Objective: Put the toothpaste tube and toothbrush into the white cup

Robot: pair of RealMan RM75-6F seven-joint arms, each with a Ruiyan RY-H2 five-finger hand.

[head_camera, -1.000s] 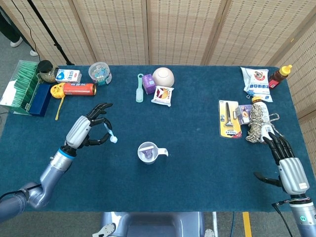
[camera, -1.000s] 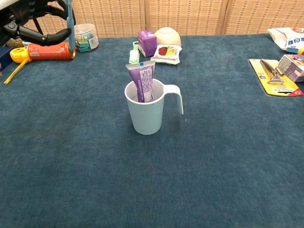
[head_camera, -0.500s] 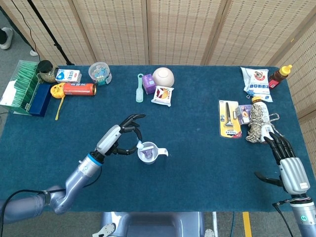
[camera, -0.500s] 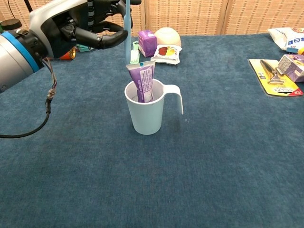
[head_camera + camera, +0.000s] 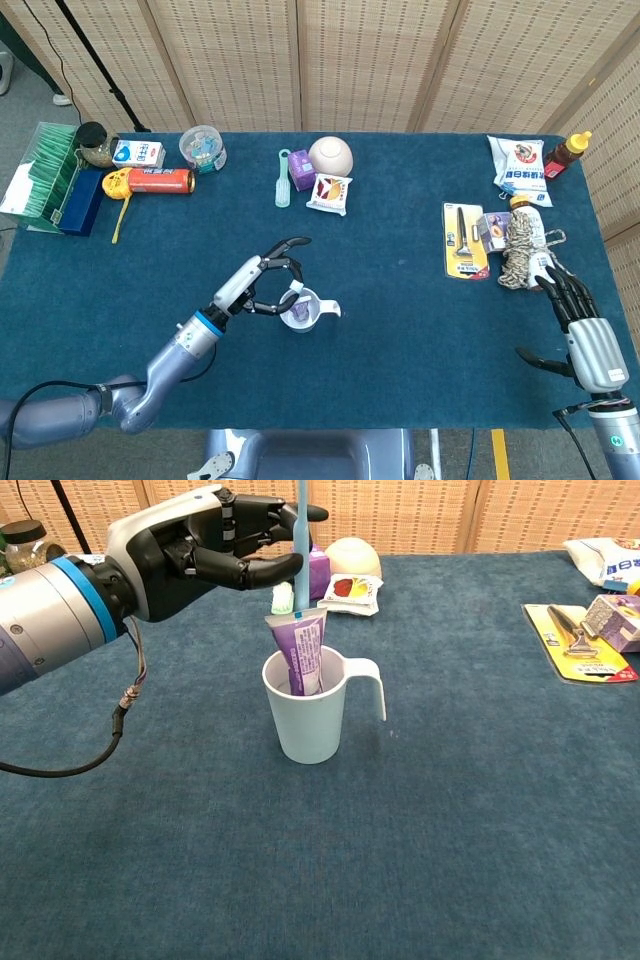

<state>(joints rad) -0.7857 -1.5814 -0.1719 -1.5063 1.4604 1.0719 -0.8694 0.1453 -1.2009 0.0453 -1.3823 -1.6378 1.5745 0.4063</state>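
Since the frame one second back, left hand (image 5: 205, 542) has travelled from the desk's 9 o'clock region to the cup, carrying the brush with it; over the last half second it closed the remaining gap. Left hand pinches a slim light-blue plastic toothbrush (image 5: 301, 540) between thumb and fingers, handle near vertical, its lower end dropping behind the tube's upper edge in the chest view. Whether the tip is already past the rim cannot be told.

Step in hand: inserting the toothbrush, second of the two items. Judgement: next move calls for a straight descent into the free space beside the tube, then release; a sideways nudge could tip the cup.

White plastic cup with side handle (image 5: 311, 720) stands upright near desk centre, handle at 3 o'clock. Purple toothpaste tube with crimped end up (image 5: 300, 650) already stands inside, leaning toward 11 o'clock, taking up part of the mouth.

Right hand (image 5: 583, 325) hovers at 4 o'clock over the blue cloth-covered desk (image 5: 450, 830), fingers spread, holding nothing, well apart from the cup.
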